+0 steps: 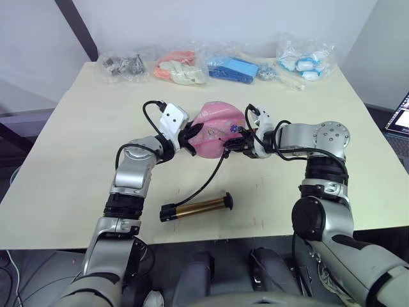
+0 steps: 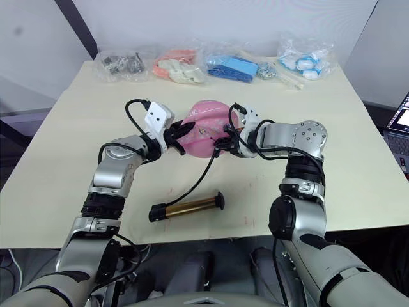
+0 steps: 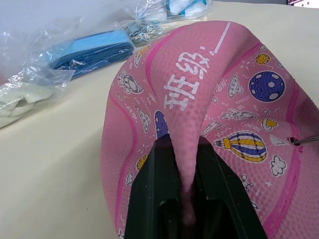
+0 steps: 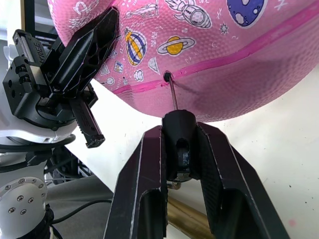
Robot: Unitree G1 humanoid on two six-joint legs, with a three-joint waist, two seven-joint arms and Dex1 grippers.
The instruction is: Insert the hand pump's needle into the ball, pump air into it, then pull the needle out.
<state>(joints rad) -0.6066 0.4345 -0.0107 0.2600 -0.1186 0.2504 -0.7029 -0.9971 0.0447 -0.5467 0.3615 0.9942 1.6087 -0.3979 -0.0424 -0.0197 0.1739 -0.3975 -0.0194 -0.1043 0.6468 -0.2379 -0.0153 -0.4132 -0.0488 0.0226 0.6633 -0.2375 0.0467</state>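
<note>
Needle (image 4: 171,92) tip sits in the ball (image 1: 217,131), right tool (image 4: 178,149) clamped on its fitting, left tool (image 3: 182,199) pinching a ball fold; pump (image 1: 197,207) lies untouched nearer the robot, so pumping remains.

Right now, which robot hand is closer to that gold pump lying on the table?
Right, slightly. The left gripper pinches the ball farther from the hand pump; the right gripper holds the needle farther right.

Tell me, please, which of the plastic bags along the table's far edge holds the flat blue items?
The bag of blue items, third from the robot's left. The bag of dark parts, the orange-and-white bag and the blue-and-white bag differ.
</note>
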